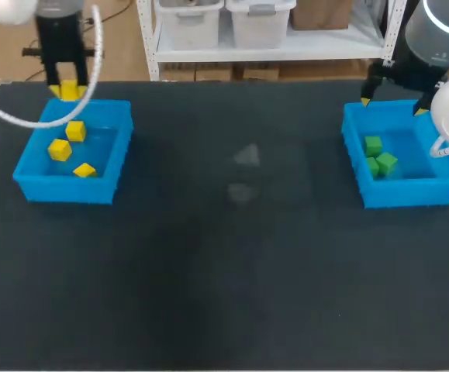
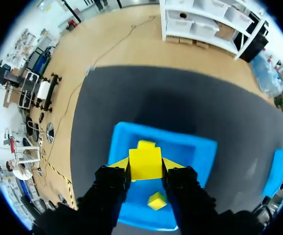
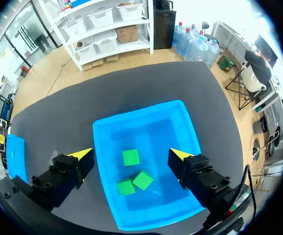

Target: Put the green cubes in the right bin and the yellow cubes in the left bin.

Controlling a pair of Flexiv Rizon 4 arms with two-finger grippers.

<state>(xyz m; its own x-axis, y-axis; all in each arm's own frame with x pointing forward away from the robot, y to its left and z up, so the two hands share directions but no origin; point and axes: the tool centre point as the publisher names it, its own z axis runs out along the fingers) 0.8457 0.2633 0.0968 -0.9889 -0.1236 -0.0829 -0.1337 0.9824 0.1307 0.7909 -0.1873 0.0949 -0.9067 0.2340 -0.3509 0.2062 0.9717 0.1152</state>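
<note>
A yellow cube (image 2: 145, 163) is pinched in the left tool (image 2: 145, 164), seemingly above the far wall of the left bin (image 1: 30, 186), which holds three more yellow cubes (image 1: 60, 149) near the worktop's (image 1: 232, 271) far left corner, while the right tool (image 3: 131, 153) is held spread over the right bin (image 3: 146, 113), where three green cubes (image 3: 142, 179) are clustered toward its left side.
</note>
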